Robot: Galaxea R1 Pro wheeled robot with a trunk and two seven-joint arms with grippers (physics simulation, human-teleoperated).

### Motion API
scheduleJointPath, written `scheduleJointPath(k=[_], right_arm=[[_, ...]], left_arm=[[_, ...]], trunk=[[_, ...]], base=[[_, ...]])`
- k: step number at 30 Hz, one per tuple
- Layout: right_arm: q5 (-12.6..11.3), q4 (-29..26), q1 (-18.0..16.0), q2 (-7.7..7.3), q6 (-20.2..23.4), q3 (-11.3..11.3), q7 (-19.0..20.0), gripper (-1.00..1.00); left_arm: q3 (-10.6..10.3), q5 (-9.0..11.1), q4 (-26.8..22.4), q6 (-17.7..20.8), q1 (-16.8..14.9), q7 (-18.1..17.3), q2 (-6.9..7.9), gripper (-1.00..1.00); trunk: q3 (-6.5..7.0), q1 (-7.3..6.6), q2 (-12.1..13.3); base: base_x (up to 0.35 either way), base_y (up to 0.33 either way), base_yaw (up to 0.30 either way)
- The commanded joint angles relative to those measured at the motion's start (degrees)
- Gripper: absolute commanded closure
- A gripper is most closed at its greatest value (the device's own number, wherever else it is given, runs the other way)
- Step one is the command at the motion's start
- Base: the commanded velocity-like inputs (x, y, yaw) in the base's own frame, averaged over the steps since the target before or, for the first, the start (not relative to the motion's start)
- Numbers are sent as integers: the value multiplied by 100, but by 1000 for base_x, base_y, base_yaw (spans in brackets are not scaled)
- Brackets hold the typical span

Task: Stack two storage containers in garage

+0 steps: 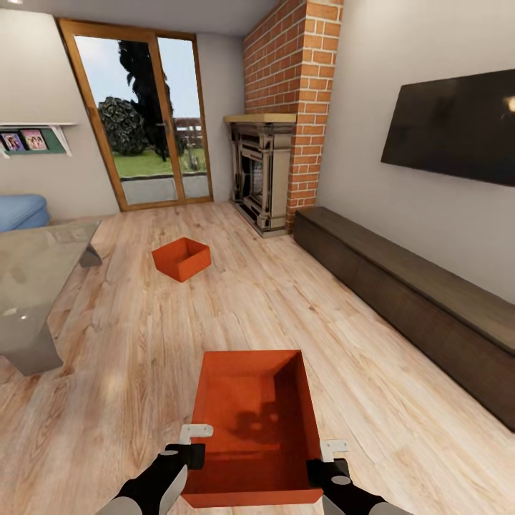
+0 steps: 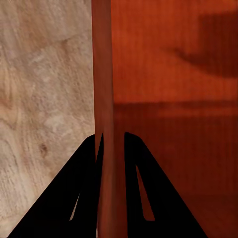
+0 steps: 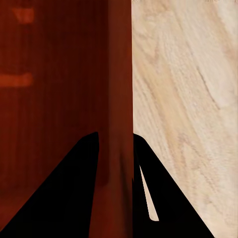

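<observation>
Currently both end effectors, left (image 1: pixel 187 442) and right (image 1: pixel 330 458), pinch opposite walls of the near storage container (image 1: pixel 254 422) in the living room; next, carry it garage-ward, second container (image 1: pixel 181 258) waits.

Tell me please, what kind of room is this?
Most likely a living room: a red brick fireplace with a wooden mantel, a flat black television on the wall above a long dark wooden cabinet, and glazed wood-framed garden doors.

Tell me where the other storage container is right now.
In the head view, the second container sits on the wood floor ahead, left of centre, between the glass table and fireplace.
</observation>
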Motion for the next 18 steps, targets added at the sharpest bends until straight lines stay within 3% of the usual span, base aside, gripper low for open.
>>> scheduleJointPath(k=[1, 18], right_arm=[[-39, -6, -3, -2, -19, 60, 16, 100], [-30, -6, -3, -4, -21, 63, 16, 100]], left_arm=[[-65, 128, -4, 29, 0, -6, 0, 100], [-65, 128, 3, 29, 3, -6, 0, 100]], trunk=[[14, -23, 39], [319, -397, 721]], base=[[0, 0, 0], [0, 0, 0]])
